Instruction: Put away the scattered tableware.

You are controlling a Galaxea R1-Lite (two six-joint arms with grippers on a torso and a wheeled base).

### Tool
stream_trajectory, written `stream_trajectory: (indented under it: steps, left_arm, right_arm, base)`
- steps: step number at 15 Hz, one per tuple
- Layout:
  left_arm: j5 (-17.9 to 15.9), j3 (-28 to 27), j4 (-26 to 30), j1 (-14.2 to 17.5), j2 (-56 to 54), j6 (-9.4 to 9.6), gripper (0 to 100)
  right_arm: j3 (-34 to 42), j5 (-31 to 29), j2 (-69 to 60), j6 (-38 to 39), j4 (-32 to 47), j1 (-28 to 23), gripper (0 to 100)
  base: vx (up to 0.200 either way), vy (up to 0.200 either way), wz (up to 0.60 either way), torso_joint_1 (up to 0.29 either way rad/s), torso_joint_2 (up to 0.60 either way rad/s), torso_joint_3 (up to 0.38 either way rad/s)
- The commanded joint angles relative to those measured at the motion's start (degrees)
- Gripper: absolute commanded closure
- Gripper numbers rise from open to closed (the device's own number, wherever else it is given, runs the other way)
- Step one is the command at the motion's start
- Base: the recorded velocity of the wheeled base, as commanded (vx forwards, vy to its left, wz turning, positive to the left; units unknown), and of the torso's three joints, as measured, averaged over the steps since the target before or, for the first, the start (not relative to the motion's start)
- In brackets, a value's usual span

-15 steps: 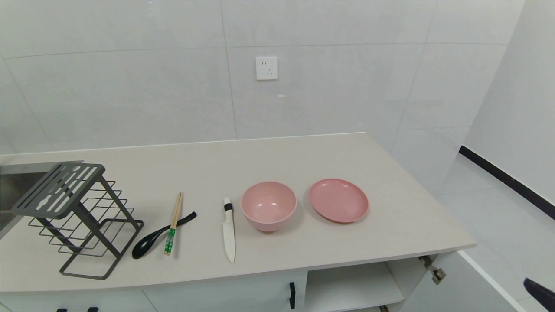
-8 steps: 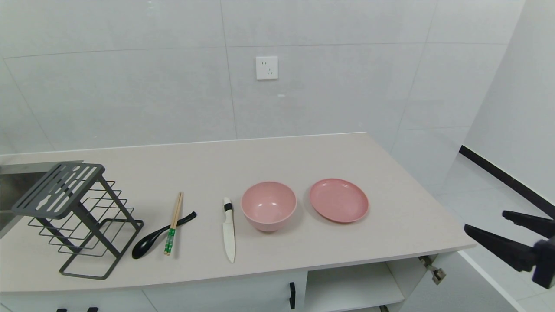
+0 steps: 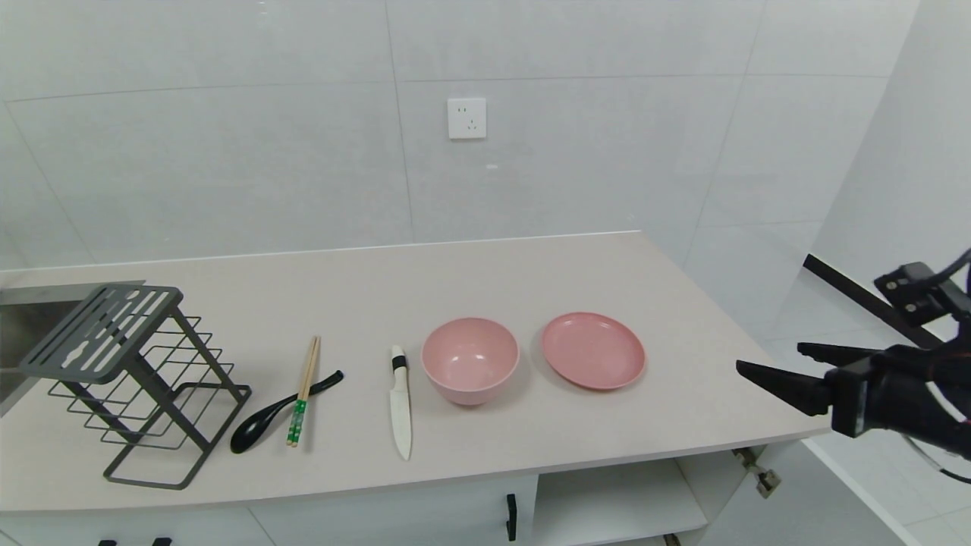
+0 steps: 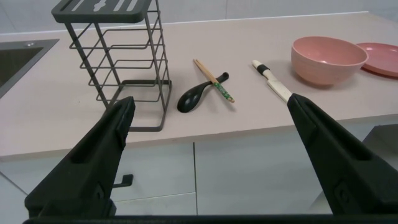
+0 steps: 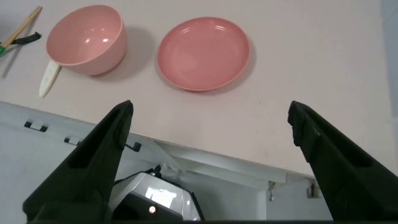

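Head view: a pale countertop (image 3: 455, 280) runs along a tiled wall, with the tableware strung out in a row towards its near edge. At the far left stands a dark wire rack (image 3: 106, 330), upright, with a sink (image 3: 15, 334) just beyond it. A black spoon (image 3: 262, 425) lies just right of the rack's foot, and a pair of wooden chopsticks (image 3: 305, 387) rests across its handle, touching it. Further right lies a white knife (image 3: 400, 413), blade tip pointing to the near edge, between the chopsticks and a pink bowl (image 3: 470, 360) that sits upright. Just right of the bowl, with a narrow gap between them, is a pink plate (image 3: 592, 350). The right gripper (image 3: 768, 356) hangs off the right end of the countertop, well apart from the plate, its jaws spread wide and holding nothing. Left wrist view: the left gripper (image 4: 210, 102) sits off the near edge of the counter facing the rack, spoon and chopsticks - jaws also wide apart, nothing between them. A wall socket (image 3: 466, 118) is set above the counter, and a cabinet shelf (image 3: 614, 500) stands open below the plate
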Motion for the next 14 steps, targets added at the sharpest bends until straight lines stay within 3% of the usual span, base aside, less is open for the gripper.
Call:
stream_trajectory:
  steps: [1,3,10,14]
  left_arm:
    - [0.00,0.00,-0.02,0.00,0.07,-0.01,0]
    - [0.00,0.00,-0.02,0.00,0.07,-0.01,0]
    - [0.09,0.00,-0.02,0.00,0.07,-0.01,0]
    - [0.09,0.00,-0.02,0.00,0.07,-0.01,0]
  right_arm:
    - [-3.84,-0.16,8.38,-0.03,-0.12,3.88,0]
    - [-6.12,-0.52,14.10,0.06,-0.91,6.52,0]
    - [-10.69,-1.31,28.25,0.41,-10.67,6.35,0]
    - [-14.73,-6.40,36.60,4.02,-17.26,6.79,0]
  base:
    - [0.000,0.000,0.00,0.000,0.00,0.000]
    - [0.000,0.000,0.00,0.000,0.00,0.000]
    - [0.000,0.000,0.00,0.000,0.00,0.000]
    - [0.000,0.000,0.00,0.000,0.00,0.000]
